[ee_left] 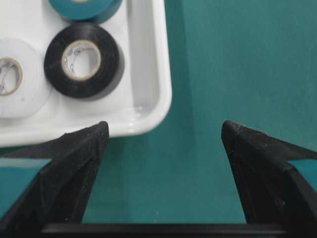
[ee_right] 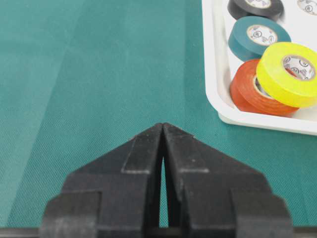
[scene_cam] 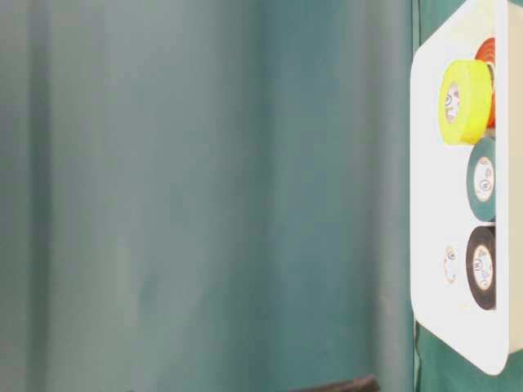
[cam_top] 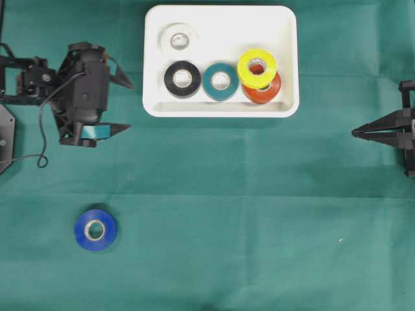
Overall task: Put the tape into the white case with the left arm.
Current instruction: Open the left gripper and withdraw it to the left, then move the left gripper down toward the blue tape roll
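A blue tape point(cam_top: 95, 229) roll lies flat on the green cloth at the front left, outside the white case point(cam_top: 220, 26). The case stands at the back centre and holds several rolls: white point(cam_top: 179, 39), black point(cam_top: 182, 78), teal point(cam_top: 220, 81), and yellow point(cam_top: 257, 67) leaning on orange point(cam_top: 264, 92). My left gripper point(cam_top: 131, 105) hovers just left of the case, open wide, with nothing between its teal-banded fingers point(ee_left: 79, 163). In the left wrist view the case corner point(ee_left: 148, 74) and the black roll point(ee_left: 81, 59) show beyond the open gripper point(ee_left: 164, 128). The blue tape is far in front of this gripper.
My right gripper point(cam_top: 355, 133) rests at the right edge, pointing left, with its tips point(ee_right: 162, 125) pressed together and nothing held. The case's near edge point(ee_right: 218, 74) lies ahead and to its right. Green cloth point(cam_top: 259, 214) covers the table.
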### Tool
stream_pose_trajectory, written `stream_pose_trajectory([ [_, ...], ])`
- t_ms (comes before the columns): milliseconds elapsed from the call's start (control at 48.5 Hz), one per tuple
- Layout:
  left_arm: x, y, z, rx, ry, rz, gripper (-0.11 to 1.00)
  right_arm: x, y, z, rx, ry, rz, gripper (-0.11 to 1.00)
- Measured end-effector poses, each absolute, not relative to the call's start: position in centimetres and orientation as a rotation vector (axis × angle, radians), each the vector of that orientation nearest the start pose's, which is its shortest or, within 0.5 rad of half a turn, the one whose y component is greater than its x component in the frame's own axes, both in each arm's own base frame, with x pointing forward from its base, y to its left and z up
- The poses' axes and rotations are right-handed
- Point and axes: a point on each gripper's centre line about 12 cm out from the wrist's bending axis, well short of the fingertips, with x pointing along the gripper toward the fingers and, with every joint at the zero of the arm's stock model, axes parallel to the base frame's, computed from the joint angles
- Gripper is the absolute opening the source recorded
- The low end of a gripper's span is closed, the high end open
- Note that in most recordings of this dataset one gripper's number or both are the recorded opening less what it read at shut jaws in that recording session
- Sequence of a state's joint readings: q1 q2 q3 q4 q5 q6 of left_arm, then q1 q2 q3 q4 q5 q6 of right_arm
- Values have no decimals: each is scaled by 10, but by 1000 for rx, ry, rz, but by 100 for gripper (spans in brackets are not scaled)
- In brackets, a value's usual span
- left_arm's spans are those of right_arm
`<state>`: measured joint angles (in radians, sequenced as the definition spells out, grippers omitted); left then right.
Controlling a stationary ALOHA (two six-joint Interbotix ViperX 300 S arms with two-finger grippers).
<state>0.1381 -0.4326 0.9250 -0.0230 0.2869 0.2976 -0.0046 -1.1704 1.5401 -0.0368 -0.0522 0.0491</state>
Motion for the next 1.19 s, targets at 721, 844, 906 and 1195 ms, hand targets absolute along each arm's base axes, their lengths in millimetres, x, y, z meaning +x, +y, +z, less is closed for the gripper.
stream_pose_trajectory([
  [721,237,-5,194,250,761,-124,95,139,0,153,13,318,-5,-9],
  [844,222,-10,193,223,736,-130,95,139,0,153,12,318,-4,-9],
  [906,214,-13,192,206,728,-135,95,139,0,153,13,318,-5,-9],
  [1195,193,-21,195,206,663,-167,95,139,0,154,12,316,-4,-9],
])
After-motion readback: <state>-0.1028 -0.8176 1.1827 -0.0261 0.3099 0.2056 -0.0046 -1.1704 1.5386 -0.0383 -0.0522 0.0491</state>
